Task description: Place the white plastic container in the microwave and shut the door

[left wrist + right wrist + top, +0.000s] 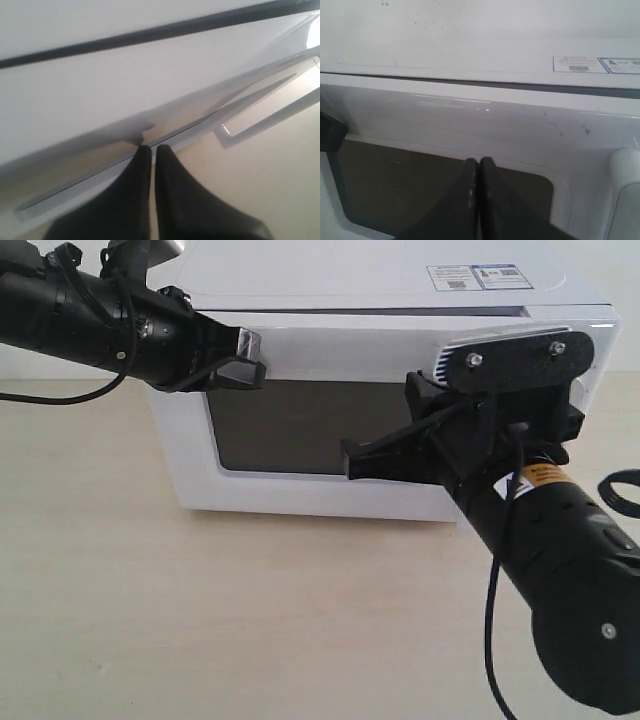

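L fingers (pixel 137 175) clenched empty at door (pixel 330 345) top-left; R arm (pixel 560 540) slants up, R fingers (pixel 492 190) clenched by window (pixel 280 425).

Exterior faces microwave (pixel 350 285) front, both wrists close on door (pixel 470 120)

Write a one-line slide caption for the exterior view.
Microwave with its door closed; left gripper at the door's upper left, right gripper in front of the dark window, both shut.
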Available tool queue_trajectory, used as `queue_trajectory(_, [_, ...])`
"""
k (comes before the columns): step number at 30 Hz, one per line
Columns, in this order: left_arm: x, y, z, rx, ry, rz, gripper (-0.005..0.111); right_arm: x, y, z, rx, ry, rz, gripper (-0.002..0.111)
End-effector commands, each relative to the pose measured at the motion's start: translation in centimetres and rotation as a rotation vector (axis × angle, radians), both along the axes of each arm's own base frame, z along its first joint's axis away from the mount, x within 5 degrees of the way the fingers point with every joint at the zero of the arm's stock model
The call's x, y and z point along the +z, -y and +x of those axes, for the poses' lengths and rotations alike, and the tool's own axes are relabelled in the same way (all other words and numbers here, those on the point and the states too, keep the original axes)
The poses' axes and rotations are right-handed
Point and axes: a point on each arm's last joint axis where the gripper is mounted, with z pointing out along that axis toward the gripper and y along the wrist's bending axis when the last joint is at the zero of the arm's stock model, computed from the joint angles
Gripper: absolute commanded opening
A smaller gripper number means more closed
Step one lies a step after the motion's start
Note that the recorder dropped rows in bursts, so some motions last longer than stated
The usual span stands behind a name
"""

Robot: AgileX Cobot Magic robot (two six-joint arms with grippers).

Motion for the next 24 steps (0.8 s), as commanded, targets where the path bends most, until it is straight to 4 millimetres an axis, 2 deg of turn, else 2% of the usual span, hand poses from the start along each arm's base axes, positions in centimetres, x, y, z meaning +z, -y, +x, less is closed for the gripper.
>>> queue_trajectory(1, [0.6,-0.1,-0.1,-0.01,0.046,0.035,0.004,0.1,0.2,0.5,-0.073,0.012,-0.017,0.0])
queue_trajectory(6, [1.8,-0.3,-0.9,-0.04,0.073,0.035,0.004,0.2,0.3,0.5,-0.092,0.019,-0.032,0.0])
queue_trajectory(12, [2.7,-0.9,-3.1,-0.086,0.078,0.045,0.004,0.4,0.2,0.9,-0.113,0.005,-0.039,0.0])
queue_trajectory(20, [3.7,-2.6,-7.4,-0.077,0.118,0.04,0.004,0.5,-0.5,1.6,-0.132,-0.017,-0.077,0.0])
queue_trajectory(24, [4.3,-3.7,-9.8,-0.061,0.163,0.03,0.004,0.1,-0.1,2.2,-0.153,-0.05,-0.074,0.0])
